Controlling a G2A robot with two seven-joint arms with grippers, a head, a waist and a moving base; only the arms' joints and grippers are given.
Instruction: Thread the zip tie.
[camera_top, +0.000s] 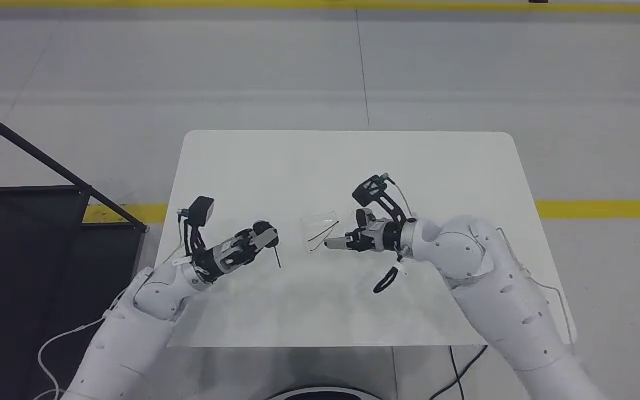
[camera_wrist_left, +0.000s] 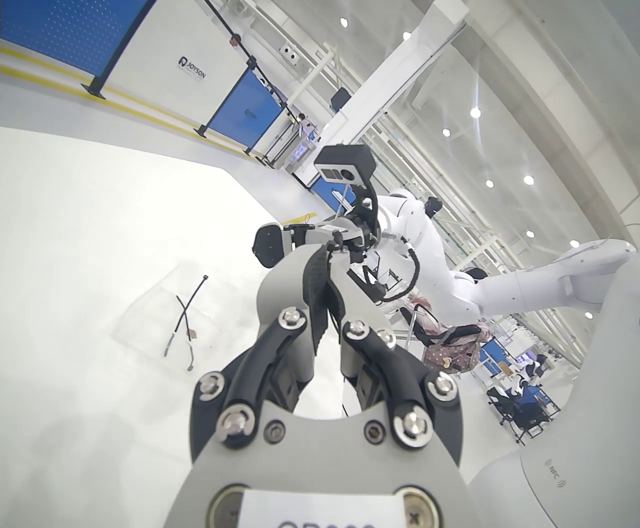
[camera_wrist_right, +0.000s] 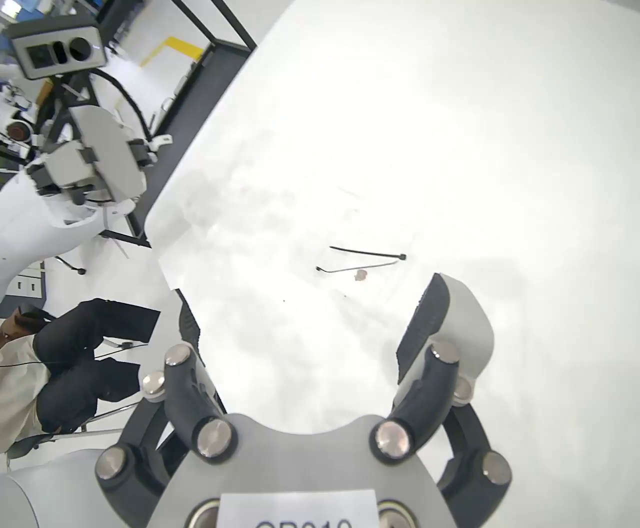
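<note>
I have the left gripper (camera_top: 264, 238) pinched together on a thin black zip tie (camera_top: 276, 256), above the tabletop's left half. Two loose zip ties (camera_wrist_right: 367, 252) lie crossed on a clear bag (camera_top: 322, 230) near the tabletop's middle. The right gripper (camera_wrist_right: 310, 300) is just beside them, its fingers spread wide. The white table (camera_top: 450, 180) stretches on to its far and right edges, with grey floor (camera_top: 300, 70) beyond.
</note>
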